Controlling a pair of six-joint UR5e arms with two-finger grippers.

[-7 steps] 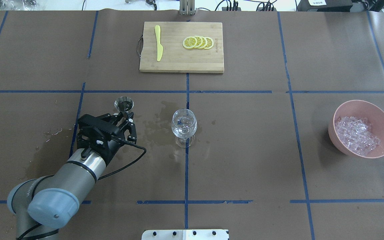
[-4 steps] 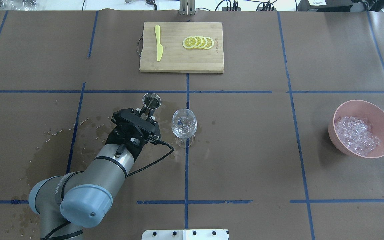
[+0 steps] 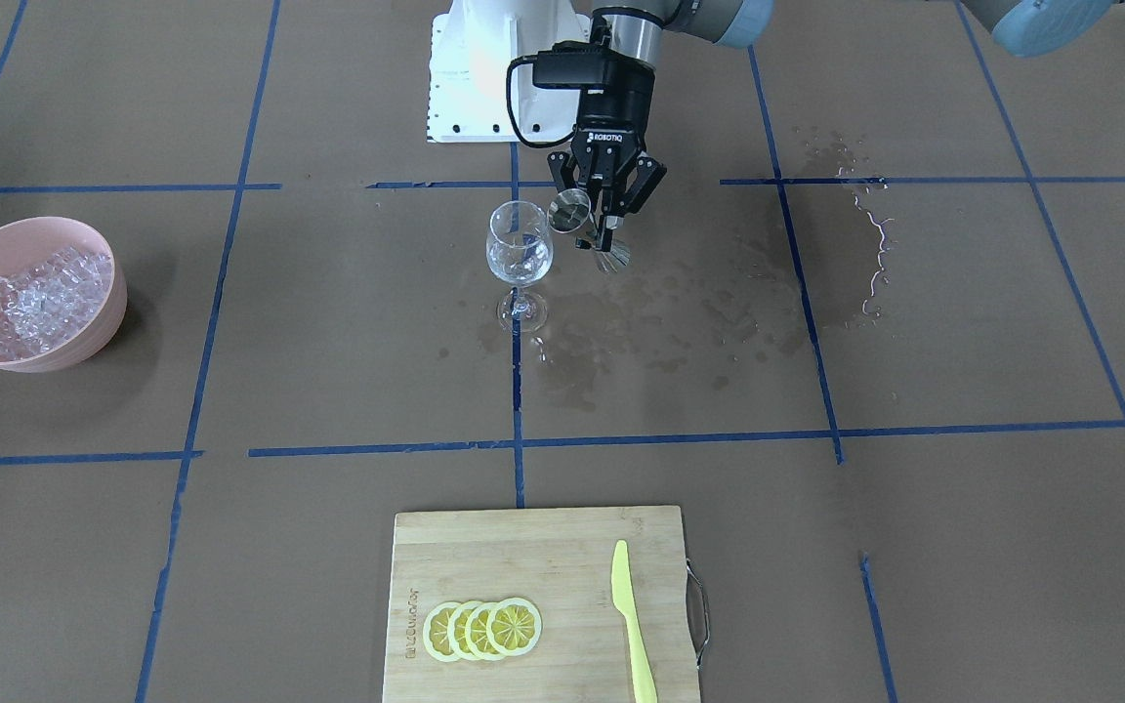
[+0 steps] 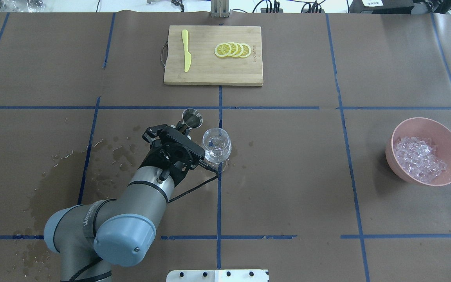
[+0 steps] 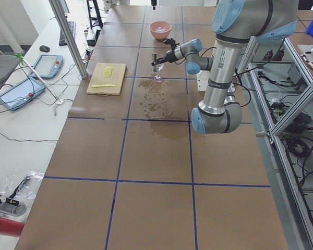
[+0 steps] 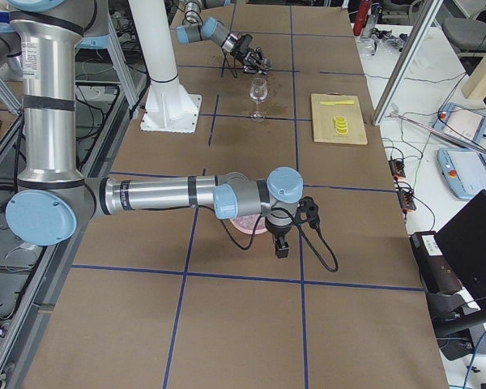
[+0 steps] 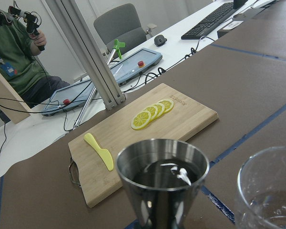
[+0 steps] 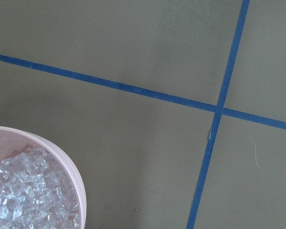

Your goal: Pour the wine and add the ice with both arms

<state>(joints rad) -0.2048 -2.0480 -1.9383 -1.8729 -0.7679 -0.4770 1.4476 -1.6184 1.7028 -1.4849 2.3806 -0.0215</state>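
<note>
1. Front view: the left gripper (image 3: 600, 232) is clamped on the jigger (image 3: 570, 210) at its waist. The jigger is tilted, mouth toward the glass (image 3: 519, 249) and just beside its rim. The ice (image 3: 40, 298) sits in the bowl (image 3: 74, 350), well apart from this gripper.
2. Overhead: left gripper (image 4: 181, 127) fingers are closed on the jigger (image 4: 192, 118). 0.6 s ago there was a clear gap between jigger and glass (image 4: 216, 144); now the jigger has shifted right and is just beside the glass. The ice (image 4: 419, 158) is unmoved.
3. Exterior left: the near arm holds the jigger (image 5: 155, 61) next to the glass (image 5: 158, 77). The grip is too small to judge.
4. Exterior right: the right gripper (image 6: 281, 247) hangs beside the bowl (image 6: 247, 223). Apart or together, cannot tell.
5. Left wrist: the wine (image 7: 163, 175) lies in the jigger (image 7: 162, 200), below its rim. The glass (image 7: 271, 191) is at the right.
6. Right wrist: ice (image 8: 28, 195) in the bowl (image 8: 74, 174), in the lower-left corner. No fingers in shot.
</note>
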